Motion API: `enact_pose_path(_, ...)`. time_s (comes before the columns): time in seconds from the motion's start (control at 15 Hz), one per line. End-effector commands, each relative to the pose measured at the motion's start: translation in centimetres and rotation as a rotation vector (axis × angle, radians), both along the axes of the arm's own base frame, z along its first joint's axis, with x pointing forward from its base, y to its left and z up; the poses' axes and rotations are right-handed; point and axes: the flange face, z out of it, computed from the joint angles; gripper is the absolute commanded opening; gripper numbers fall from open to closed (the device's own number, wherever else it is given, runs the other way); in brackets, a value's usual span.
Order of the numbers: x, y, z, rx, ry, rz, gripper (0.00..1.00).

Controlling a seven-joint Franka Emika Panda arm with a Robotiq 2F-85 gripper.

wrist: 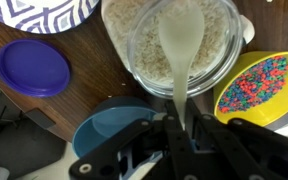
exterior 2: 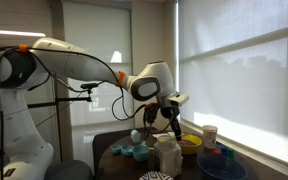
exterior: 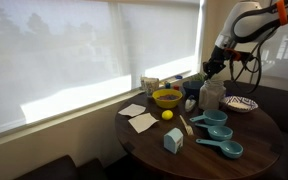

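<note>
The hand (wrist: pixel 181 122) is clamped on a white spoon (wrist: pixel 181 35), its bowl apparently dipped into the rice jar (wrist: pixel 134 72) near the desk's (wrist: pixel 84 45) window-side edge, beside the yellow bowl (wrist: pixel 259 85). The spoon is best held level, centred and clear of the rim.

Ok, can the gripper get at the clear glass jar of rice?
Probably yes: the gripper, shut on a pale plastic spoon, hangs right above the clear glass jar of rice, its mouth open, the round purple lid aside.
</note>
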Motion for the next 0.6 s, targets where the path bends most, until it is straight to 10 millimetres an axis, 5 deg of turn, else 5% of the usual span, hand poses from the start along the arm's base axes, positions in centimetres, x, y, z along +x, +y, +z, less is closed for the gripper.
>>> enact_pose_path(0.0,0.8,-1.2,0.7,0.047,0.019,-0.057,0.03)
enact_pose_path(0.53,1.3,-1.0,3.5,0.05,0.005,-0.085,0.03)
